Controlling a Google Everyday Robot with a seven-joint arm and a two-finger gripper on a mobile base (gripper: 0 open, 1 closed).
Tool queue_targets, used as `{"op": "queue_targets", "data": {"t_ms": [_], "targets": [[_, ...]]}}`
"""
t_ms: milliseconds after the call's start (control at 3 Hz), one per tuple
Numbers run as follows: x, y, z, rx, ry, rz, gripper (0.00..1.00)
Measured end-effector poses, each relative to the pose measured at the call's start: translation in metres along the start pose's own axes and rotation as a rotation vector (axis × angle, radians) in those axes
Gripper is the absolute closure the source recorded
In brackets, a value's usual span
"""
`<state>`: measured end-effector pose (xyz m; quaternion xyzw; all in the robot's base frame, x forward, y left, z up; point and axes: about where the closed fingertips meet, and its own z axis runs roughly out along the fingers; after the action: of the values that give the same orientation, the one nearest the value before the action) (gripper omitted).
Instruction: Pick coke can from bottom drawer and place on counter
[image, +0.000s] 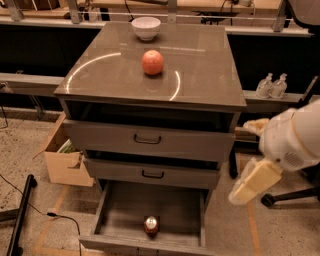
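The coke can stands upright on the floor of the open bottom drawer, near its front edge, with its silver top showing. The counter is the glossy grey-brown cabinet top with curved reflections. My gripper is the cream-coloured end of the white arm. It hangs in the air to the right of the cabinet, at the height of the middle drawer. It is above and to the right of the can and apart from it.
An orange-red apple and a white bowl sit on the counter. The two upper drawers stand slightly ajar. A cardboard box is left of the cabinet, with a black pole on the floor. Two bottles and a chair base are at the right.
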<state>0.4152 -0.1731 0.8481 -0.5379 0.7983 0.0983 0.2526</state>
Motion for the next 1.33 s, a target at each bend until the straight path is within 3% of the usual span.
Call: {"op": "queue_targets", "data": {"t_ms": [333,667,1000,1333], "targets": [[0.01,0.026,0.075,-0.037,-0.01,-0.059,0.0],[0.019,0.033,0.146,-0.046,-0.002,-0.098,0.0],[0.034,0.027,0.197,-0.035,0.095,-0.138,0.0],[0.017,0.024,0.21,-0.032,0.131,-0.186,0.0]]}}
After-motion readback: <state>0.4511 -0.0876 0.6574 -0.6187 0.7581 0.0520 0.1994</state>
